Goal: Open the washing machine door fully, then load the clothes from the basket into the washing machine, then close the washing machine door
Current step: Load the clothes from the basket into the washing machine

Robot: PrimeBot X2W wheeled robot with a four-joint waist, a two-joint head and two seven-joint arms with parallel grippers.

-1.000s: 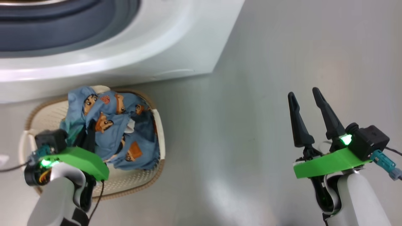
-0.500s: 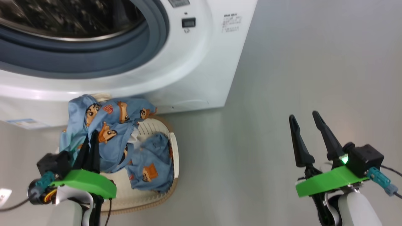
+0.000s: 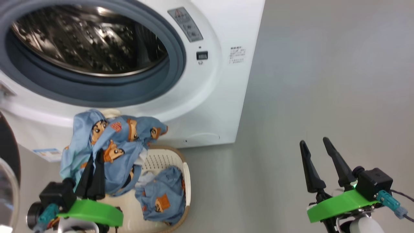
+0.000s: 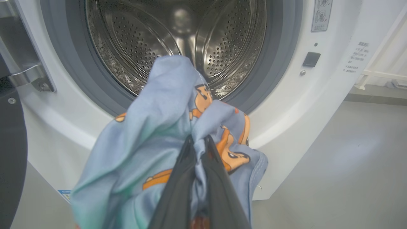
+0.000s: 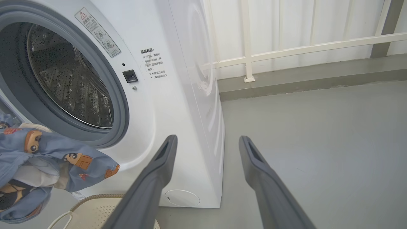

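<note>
At seven o'clock in the head view, the left gripper (image 3: 96, 154) has its two fingers clamped together on a bunched fold of the clothes (image 3: 119, 139), held up over the basket (image 3: 187, 181); the cloth hangs just in front of the washing machine (image 3: 223, 97), below its open drum (image 3: 90, 42); a second garment (image 3: 161, 197) lies in the basket at six o'clock; the washing machine door (image 3: 8, 145) stands swung aside at nine o'clock; at four o'clock the right gripper (image 3: 313, 142) hangs over the grey floor (image 3: 307, 81), fingers spread apart, touching nothing.
</note>
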